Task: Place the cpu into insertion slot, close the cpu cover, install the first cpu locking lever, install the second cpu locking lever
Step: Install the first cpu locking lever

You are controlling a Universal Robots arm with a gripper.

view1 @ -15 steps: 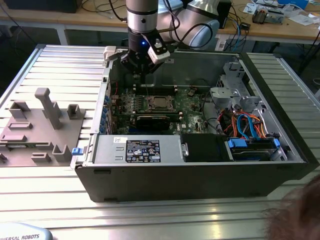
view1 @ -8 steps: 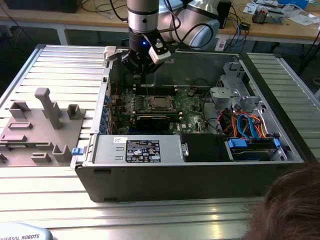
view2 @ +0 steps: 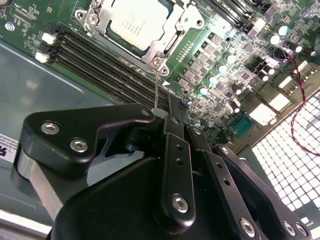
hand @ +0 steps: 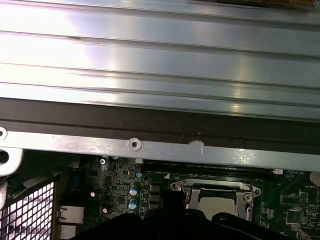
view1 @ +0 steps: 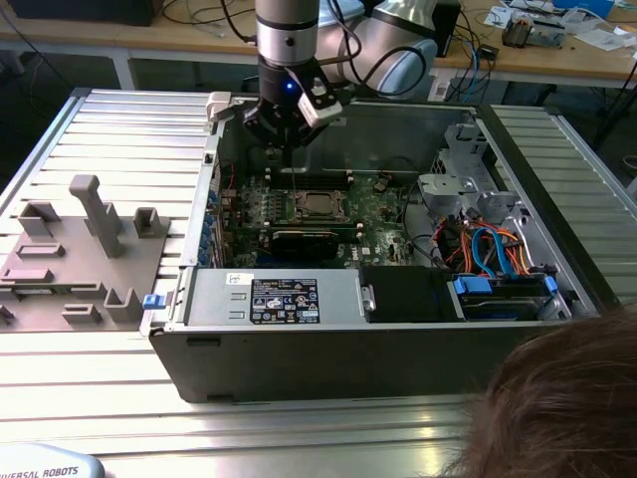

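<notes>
Ribbed aluminium table point(view1: 119, 129) runs under everything, and behind it stand wooden benches point(view1: 557, 55) littered with cables and small parts. On the table lies one open computer case point(view1: 299, 368), and to the exterior view's left of it sits one grey fixture block point(view1: 80, 249) with several upright pegs and pockets. A person's hair point(view1: 557, 408) fills the near corner at the exterior view's right. Inside the case I count one green circuit board point(view1: 378, 224), one power supply point(view1: 284, 299) carrying two labels, a white one and a dark one, whose print is too small for me to read, and a bundle of blue and orange cables point(view1: 488, 249). My one gripper point(view2: 159, 111) hangs over the board, just off a corner of the socket point(view2: 156, 56), with its fingers point(view2: 172, 165) drawn together on a thin wire rod point(view2: 157, 85) that runs from the tips to that corner. The cpu point(view2: 132, 25) already lies flat in the socket, its silver top bearing faint print I cannot make out, and the cover point(view2: 172, 22) lies down around it as a metal frame. A row of long dark memory slots point(view2: 100, 65) runs beside the socket, with two white latches point(view2: 48, 37) at one end. One red and black twisted wire point(view2: 300, 100) crosses the board near the perforated case wall point(view2: 290, 160).
</notes>
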